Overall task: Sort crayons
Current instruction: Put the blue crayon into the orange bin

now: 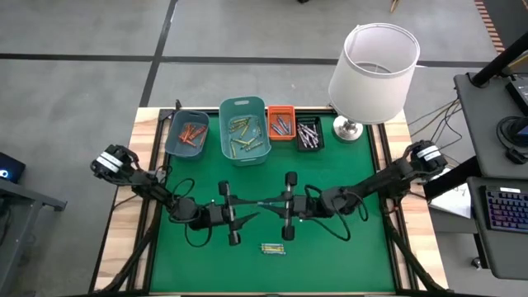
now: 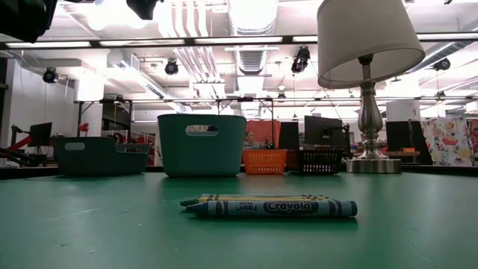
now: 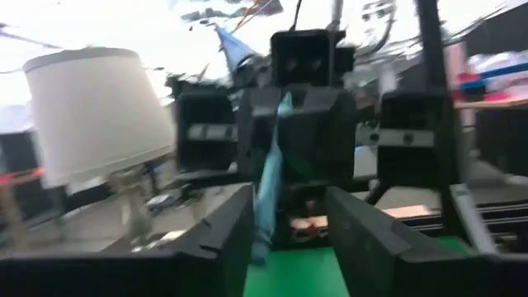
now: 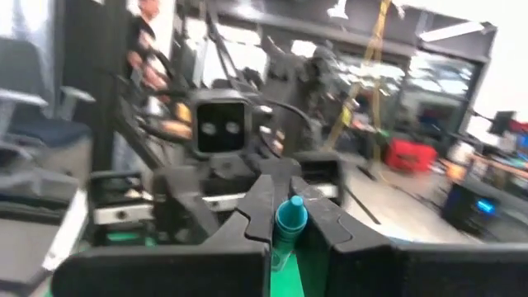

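**Mara:** Across the green table [image 1: 346, 239], start with the big things: the lamp [image 1: 371, 70] at the far right corner, then the row of bins along the far edge.

**Jon:** Most of the sorting looks done. The dark teal bin [image 1: 186, 134] holds orange-red crayons, the taller teal bin [image 1: 244, 130] yellow-green ones, the orange bin [image 1: 280, 123] bluish ones, the black bin [image 1: 309, 134] greyish ones.

**Mara:** And the arms?

**Jon:** They meet nose to nose mid-table. The right gripper [image 1: 269, 204] is closed on a blue crayon [image 4: 290, 213], seen end-on between its fingers. The left gripper [image 1: 247, 209] faces it with its jaws parted; the same crayon hangs at a slant between those fingers, apparently loose.

**Mara:** A handover, then?

**Jon:** That is my reading, left to right, though I can't tell whether the left has fully let go.

**Mara:** What remains?

**Jon:** That blue one needs its bin, and three loose crayons [image 1: 273, 248] lie side by side near the front edge, touching, well apart from the bins.
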Tool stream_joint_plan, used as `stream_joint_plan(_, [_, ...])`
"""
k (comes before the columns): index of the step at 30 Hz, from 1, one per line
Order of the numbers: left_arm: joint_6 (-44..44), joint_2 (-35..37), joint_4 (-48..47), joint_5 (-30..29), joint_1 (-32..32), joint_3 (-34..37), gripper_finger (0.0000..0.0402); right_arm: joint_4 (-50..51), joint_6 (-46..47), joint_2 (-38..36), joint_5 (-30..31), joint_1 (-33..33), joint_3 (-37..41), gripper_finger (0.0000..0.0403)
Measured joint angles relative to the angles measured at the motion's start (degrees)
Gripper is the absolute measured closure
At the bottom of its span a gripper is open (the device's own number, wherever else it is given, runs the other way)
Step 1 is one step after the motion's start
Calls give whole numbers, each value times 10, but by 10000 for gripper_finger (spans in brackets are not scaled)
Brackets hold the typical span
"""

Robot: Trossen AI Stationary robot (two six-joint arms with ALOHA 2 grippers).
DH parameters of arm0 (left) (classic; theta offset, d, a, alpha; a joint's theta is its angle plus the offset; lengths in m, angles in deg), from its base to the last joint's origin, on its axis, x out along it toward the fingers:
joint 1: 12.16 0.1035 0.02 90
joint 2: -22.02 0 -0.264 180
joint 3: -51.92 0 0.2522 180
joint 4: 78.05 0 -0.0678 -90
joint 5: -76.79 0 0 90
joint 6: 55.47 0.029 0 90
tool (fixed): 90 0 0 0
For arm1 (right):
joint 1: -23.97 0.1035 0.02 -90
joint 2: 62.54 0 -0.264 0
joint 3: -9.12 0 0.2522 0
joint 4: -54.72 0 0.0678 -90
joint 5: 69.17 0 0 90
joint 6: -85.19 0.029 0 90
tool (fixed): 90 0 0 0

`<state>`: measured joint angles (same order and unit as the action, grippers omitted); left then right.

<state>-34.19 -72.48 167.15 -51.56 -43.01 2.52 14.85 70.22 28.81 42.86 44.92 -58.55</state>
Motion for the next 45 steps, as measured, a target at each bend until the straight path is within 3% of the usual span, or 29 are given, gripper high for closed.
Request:
stream_joint_plan(4, [7, 7, -1, -90, -3, 0, 226, 136, 1, -40, 55, -4, -31, 388])
stream_joint_plan(9, [51, 21, -3, -212, -4, 1, 191, 374, 44, -81, 128, -37, -109, 389])
stream_joint_plan(13, [68, 31, -5, -257, -5, 1, 182, 573, 127, -84, 135, -102, -181, 389])
stream_joint_plan(16, [68, 31, -6, -268, -6, 1, 182, 658, 166, -70, 137, -165, -208, 389])
stream_joint_plan(21, [68, 31, -6, -281, -10, 1, 185, 677, 183, -30, 135, -267, -208, 389])
stream_joint_plan(27, [85, 49, -4, -395, -26, 2, 186, 676, 223, 23, 96, -353, -208, 390])
stream_joint_plan(31, [130, 75, -4, -413, -40, 2, 186, 675, 249, 50, 59, -394, -208, 390])
stream_joint_plan(37, [204, 113, -5, -419, -41, 2, 187, 675, 270, 76, 45, -426, -208, 385])
stream_joint_plan(45, [232, 130, -6, -420, -41, 5, 187, 658, 264, 83, 45, -431, -208, 317])
